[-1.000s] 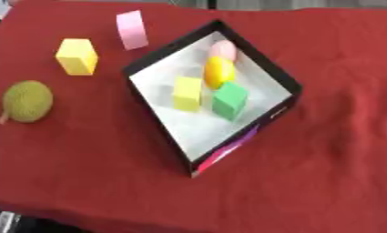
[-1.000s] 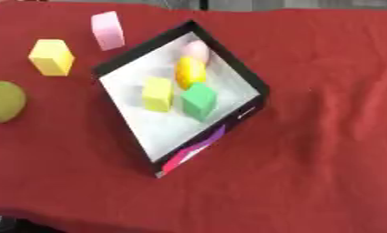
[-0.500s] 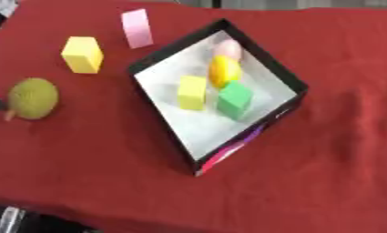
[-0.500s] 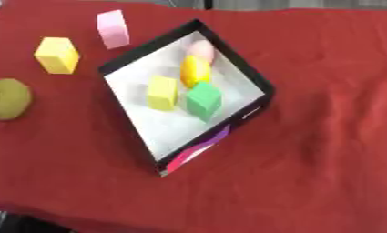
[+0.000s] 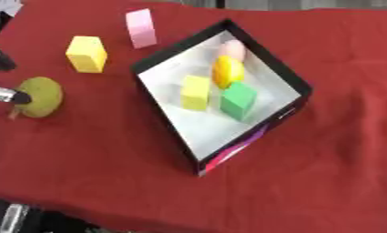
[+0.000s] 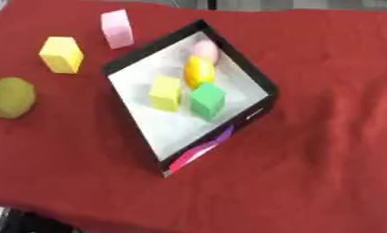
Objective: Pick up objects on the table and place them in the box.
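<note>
A: Left eye view, against a second ago: the whole scene sits a little further toward 3 o'clock, so the head has tilted. The one real change is at 9 o'clock, where the left hand now shows at the picture's edge, a dark fingertip touching the olive-green round fruit.

B: Is it gripping the fruit?

A: I cannot tell; a silver-and-black finger and another black one above it show. The right hand shows in neither view.

B: Count what's in the box.

A: The black box, white inside, lies askew at centre and holds four things: one yellow block, one green cube, one yellow oval, one pink oval toward 12 o'clock.

B: And outside it?

A: Three on the red cloth: the fruit, one yellow block at 10 o'clock, one pink block at 11 o'clock just beside the box's corner.
</note>
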Controlling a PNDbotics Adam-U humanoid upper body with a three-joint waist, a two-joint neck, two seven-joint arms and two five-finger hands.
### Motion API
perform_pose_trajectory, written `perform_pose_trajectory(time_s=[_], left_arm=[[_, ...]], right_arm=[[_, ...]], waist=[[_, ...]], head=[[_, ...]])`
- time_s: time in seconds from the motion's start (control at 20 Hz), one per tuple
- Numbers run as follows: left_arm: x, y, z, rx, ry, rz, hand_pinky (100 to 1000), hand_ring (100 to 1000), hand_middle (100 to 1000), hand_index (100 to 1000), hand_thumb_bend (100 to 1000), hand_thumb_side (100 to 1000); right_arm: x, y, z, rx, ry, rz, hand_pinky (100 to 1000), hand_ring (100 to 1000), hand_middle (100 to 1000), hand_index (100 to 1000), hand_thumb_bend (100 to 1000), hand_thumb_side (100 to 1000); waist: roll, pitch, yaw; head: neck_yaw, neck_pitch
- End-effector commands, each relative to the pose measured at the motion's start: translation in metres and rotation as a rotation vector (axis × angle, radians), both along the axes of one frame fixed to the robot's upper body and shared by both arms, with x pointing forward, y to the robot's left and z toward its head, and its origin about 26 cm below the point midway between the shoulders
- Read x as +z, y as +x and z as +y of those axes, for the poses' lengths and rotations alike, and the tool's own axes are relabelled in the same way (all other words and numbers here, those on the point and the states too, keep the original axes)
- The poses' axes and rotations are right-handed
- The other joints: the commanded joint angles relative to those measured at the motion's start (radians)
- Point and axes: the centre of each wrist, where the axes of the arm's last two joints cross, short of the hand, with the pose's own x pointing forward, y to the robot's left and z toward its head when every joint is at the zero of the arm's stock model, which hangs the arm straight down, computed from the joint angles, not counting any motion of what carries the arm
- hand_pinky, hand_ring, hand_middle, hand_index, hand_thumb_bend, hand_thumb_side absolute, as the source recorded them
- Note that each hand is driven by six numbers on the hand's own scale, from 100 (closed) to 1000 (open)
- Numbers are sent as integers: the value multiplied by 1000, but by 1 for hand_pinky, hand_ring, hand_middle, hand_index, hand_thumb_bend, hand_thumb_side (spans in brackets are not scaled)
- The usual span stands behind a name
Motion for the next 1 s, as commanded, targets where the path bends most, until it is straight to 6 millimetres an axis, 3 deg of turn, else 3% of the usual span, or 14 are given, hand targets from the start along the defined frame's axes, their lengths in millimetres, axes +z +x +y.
perform_pose_trajectory(time_s=[0.05, 0.45, 1.0], left_arm=[[16, -3, -1, -27, 29, -19, 892, 861, 772, 832, 745, 472], [11, 7, -2, -24, 84, 22, 896, 869, 782, 836, 779, 417], [-2, 33, -9, 19, 104, 4, 895, 869, 787, 847, 754, 432]], right_arm=[[11, -1, 2, 6, -41, -16, 932, 680, 652, 890, 100, 529], [10, 0, 4, 6, -44, -6, 932, 679, 650, 889, 100, 529], [7, 0, 5, 8, -49, 0, 934, 676, 647, 888, 100, 527]], waist=[[0, -27, 1], [1, -25, 0], [-6, -21, 1]], head=[[-16, 6], [-13, 12], [-13, 10]])
